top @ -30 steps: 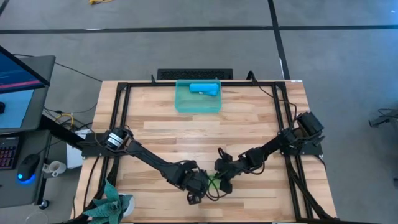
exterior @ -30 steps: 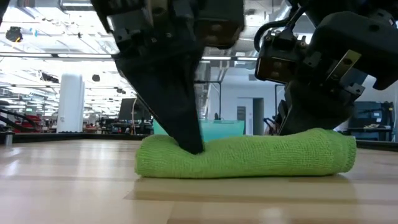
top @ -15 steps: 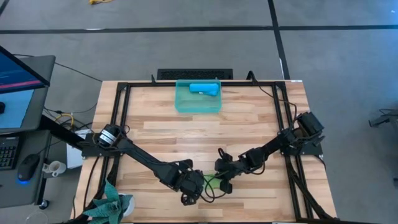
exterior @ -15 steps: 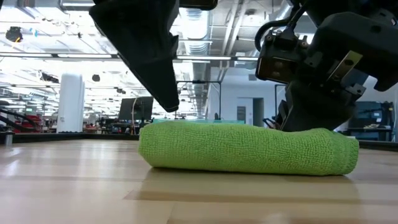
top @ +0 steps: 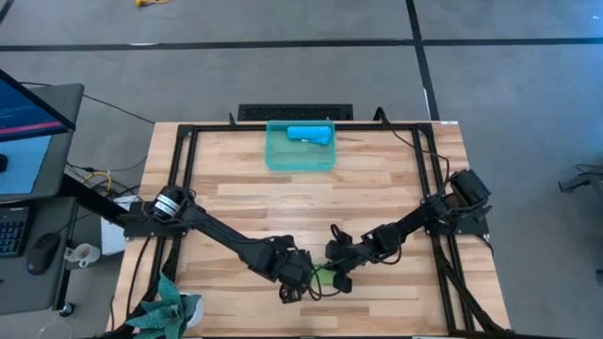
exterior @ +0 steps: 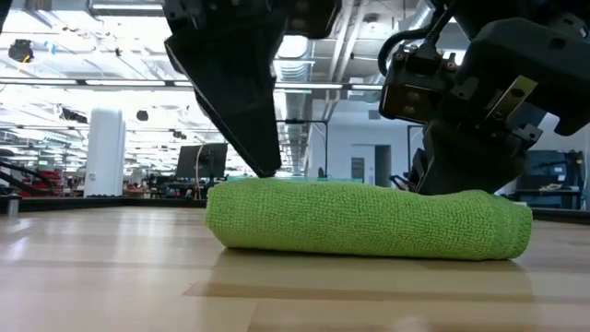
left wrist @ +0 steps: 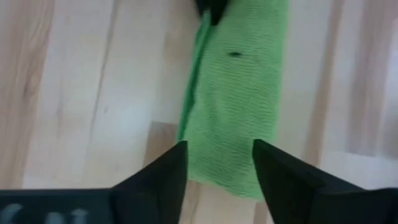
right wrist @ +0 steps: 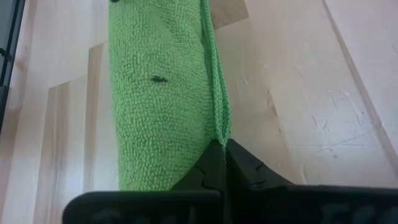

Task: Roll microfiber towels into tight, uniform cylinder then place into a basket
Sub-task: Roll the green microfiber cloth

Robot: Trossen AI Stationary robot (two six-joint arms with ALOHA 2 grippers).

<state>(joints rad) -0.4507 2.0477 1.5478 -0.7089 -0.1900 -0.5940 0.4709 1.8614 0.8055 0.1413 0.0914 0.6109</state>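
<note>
From above, we are seeing the green towel (top: 322, 274) lying near the table's (top: 377, 188) front edge, well apart from the basket (top: 300, 151), which is holding the blue towel (top: 310, 134). At table height, the roll is looking flattened. In the left wrist view, the left gripper (left wrist: 219, 163) is standing spread over one end, gripping nothing. In the right wrist view, the right gripper (right wrist: 220, 155) is pinching the towel's edge. We judge that a lift by that edge alone could unroll it. We are reading no writing

towel (exterior: 367, 219) on table (top: 377, 179), between claws
</note>
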